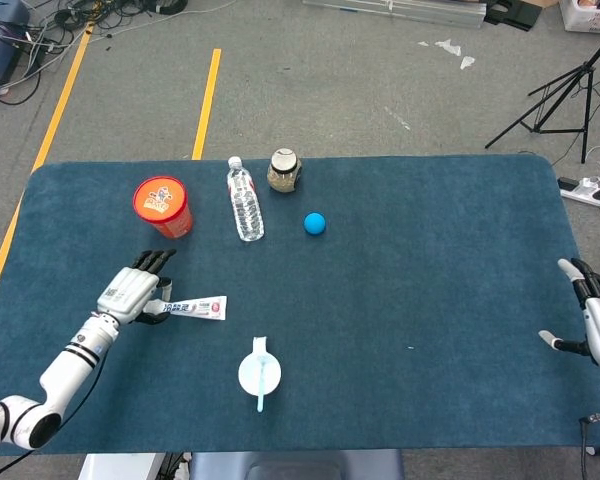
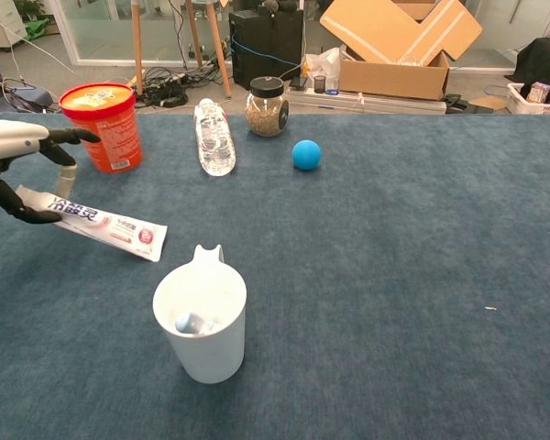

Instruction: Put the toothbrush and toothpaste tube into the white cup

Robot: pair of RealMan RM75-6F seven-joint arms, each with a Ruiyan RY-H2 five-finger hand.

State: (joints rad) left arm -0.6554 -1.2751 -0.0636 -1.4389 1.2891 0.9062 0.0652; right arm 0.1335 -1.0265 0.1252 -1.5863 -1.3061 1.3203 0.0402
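While my left hand (image 1: pixel 130 292) pinches the toothpaste tube (image 1: pixel 194 308) by its cap end, my right hand (image 1: pixel 597 322) rests spread — toothbrush (image 1: pixel 263 383) already in the white cup (image 2: pixel 202 321).

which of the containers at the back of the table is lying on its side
The clear water bottle, lying flat between the red tub and the glass jar, both of which stand upright.

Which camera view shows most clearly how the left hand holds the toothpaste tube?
The chest view: there the left hand grips one end of the toothpaste tube from the side. The head view shows hand and tube from above, smaller.
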